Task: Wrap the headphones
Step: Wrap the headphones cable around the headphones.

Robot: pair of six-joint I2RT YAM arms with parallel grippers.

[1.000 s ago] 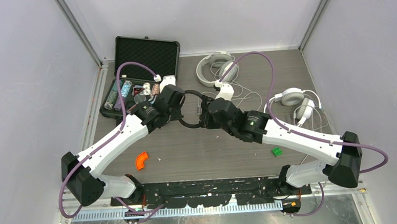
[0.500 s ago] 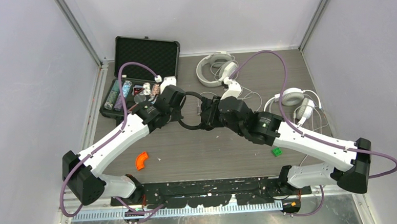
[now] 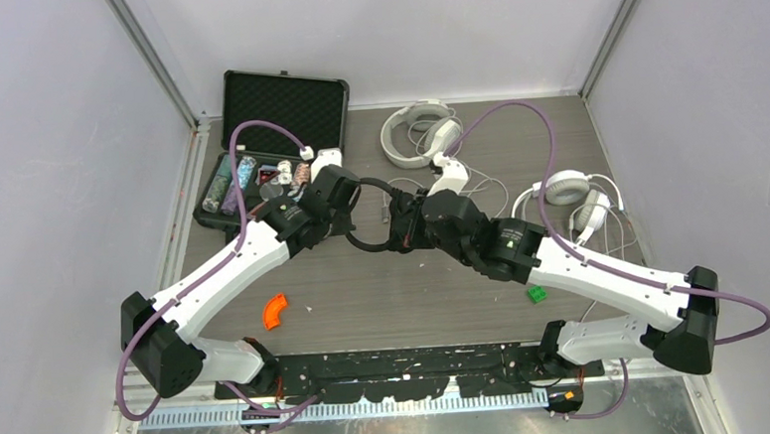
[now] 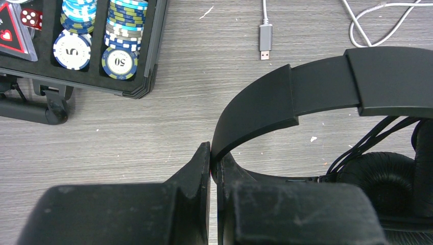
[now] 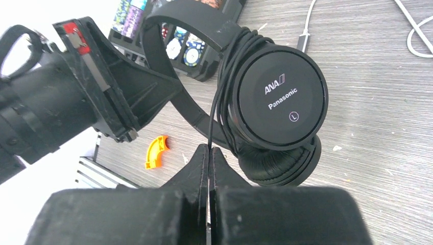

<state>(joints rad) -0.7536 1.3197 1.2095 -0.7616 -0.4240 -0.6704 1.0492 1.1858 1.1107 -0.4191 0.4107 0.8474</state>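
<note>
Top external: black headphones [image 3: 371,184] arch toward 9 o'clock, left end effector [image 4: 210,153] clamping band [image 4: 306,84], right end effector [image 5: 209,150] pinching cord [image 5: 217,102]; case [image 3: 286,108] at 10.

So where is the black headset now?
Top view: the black headset is mid-table, right of the chip case; the left gripper clamps its band, the right gripper pinches its cord.

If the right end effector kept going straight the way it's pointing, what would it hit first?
Probably the round earcup of the slim black on-ear headphones: the right end effector, pinching their thin black cord, points at it just ahead. Depth is unclear.
</note>
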